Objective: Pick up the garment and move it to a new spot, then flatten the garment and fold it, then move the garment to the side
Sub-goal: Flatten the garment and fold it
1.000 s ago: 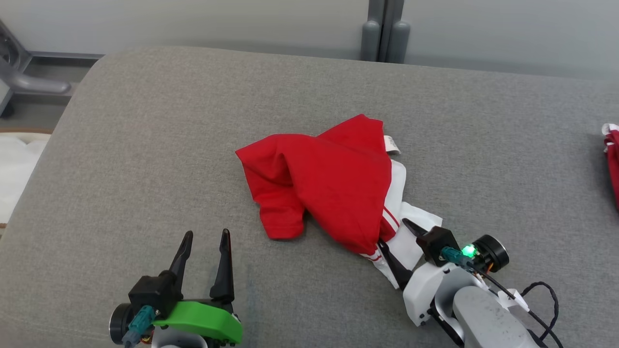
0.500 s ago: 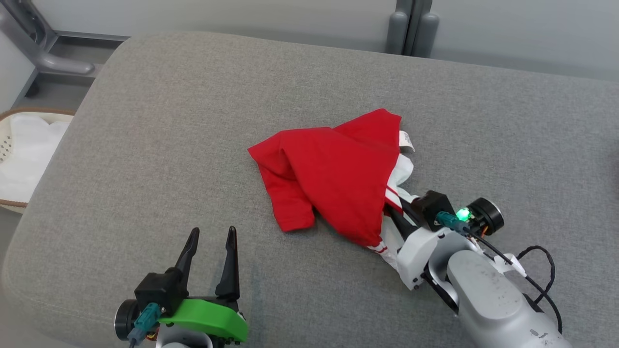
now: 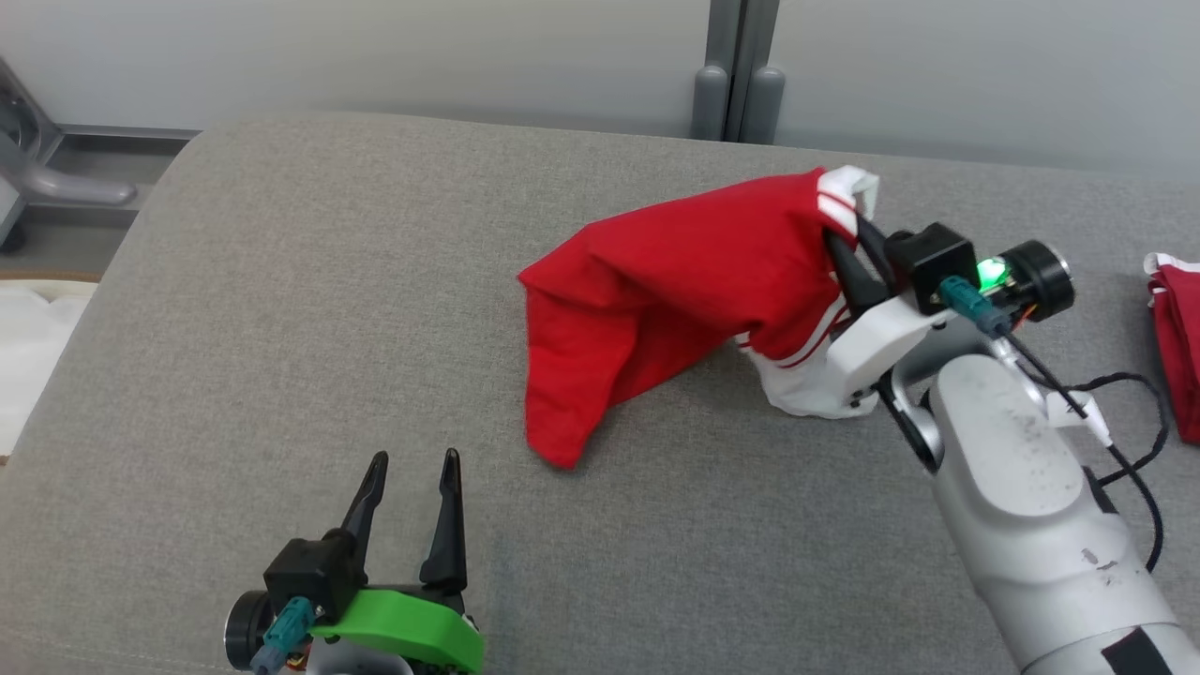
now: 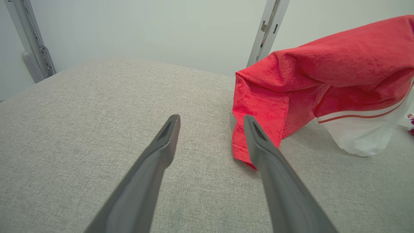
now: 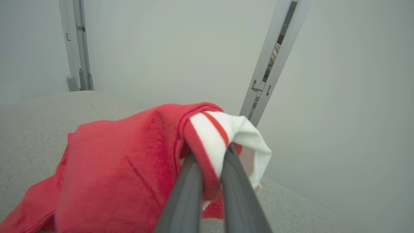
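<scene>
Right hand point(image 3: 847, 246) is pinching the garment point(image 3: 694, 272) by its white striped edge, right of centre; red tail is trailing on the bench point(image 3: 281, 281). Drag could slip that thin bite. Left hand point(image 3: 413, 459) is idling wide, near left.

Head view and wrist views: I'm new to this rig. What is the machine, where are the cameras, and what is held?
This is a wheeled robot with two arms, each ending in a two-fingered gripper. The head view looks down from its head; each wrist view looks along one gripper's fingers. On the grey cushion is a red garment with white striped trim. The right gripper is shut on that trim, holding that end up while the other end rests on the cushion. The left gripper is open, holding nothing. Another red cloth lies at the right edge.
</scene>
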